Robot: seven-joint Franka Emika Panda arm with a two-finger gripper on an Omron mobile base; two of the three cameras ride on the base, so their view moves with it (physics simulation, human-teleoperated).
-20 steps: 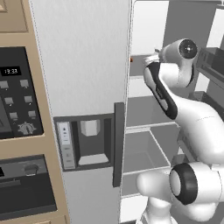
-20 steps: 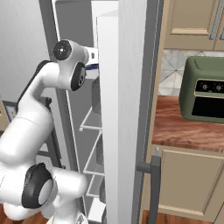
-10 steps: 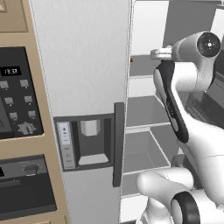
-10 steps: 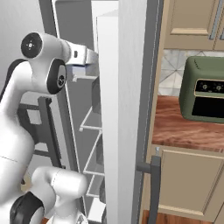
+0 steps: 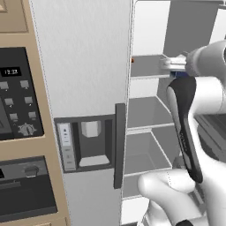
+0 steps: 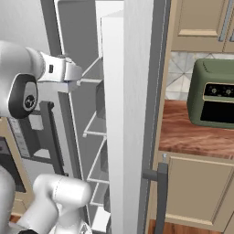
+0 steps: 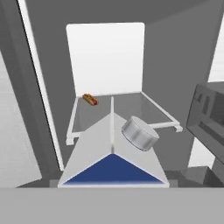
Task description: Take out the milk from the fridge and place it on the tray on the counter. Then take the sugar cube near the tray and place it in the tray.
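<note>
The milk is a white gable-topped carton with a grey round cap and a deep-blue panel. It sits close under the hand camera, hanging clear in front of the fridge shelf. My gripper is shut on it just outside the open right compartment of the fridge. A bit of the carton's blue shows below the hand. From the right side the gripper is level with the upper shelves. The fingertips show at the carton from the left side. The tray and the sugar cube are out of view. The counter lies right of the fridge.
The fridge's left door is shut, with its dispenser recess. The open right door stands between the arm and the counter. A green toaster oven is on the counter. A small orange-brown item lies on the shelf.
The hand has drawn back out of the fridge with the milk, moving right in the left base view and left in the right base view. The arm's elbow has swung closer to the cameras.
</note>
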